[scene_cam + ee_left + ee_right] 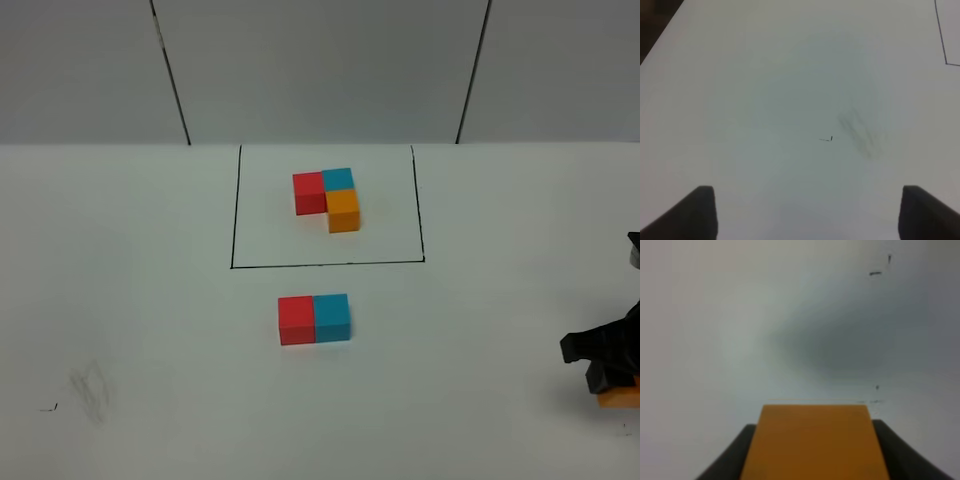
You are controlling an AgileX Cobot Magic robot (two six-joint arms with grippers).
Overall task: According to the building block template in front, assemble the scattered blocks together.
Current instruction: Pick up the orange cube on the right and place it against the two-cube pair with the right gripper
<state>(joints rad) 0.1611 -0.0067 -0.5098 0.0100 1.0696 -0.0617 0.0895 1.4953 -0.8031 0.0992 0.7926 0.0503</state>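
The building block template (328, 197) is an L of red, blue and orange cubes inside a black-line rectangle at the back centre. In front of it a loose red block (296, 319) and blue block (332, 317) sit joined side by side. At the right edge my right gripper (612, 385) is shut on the orange block (618, 396), which fills the right wrist view (815, 442) between the dark fingers (732, 457). My left gripper (807, 210) is open over bare table, out of the high view.
A grey smudge (90, 388) and a small pen mark (48, 407) lie on the white table at the front left. The smudge (860, 132) also shows in the left wrist view. A corner of the black rectangle (945, 62) shows there too.
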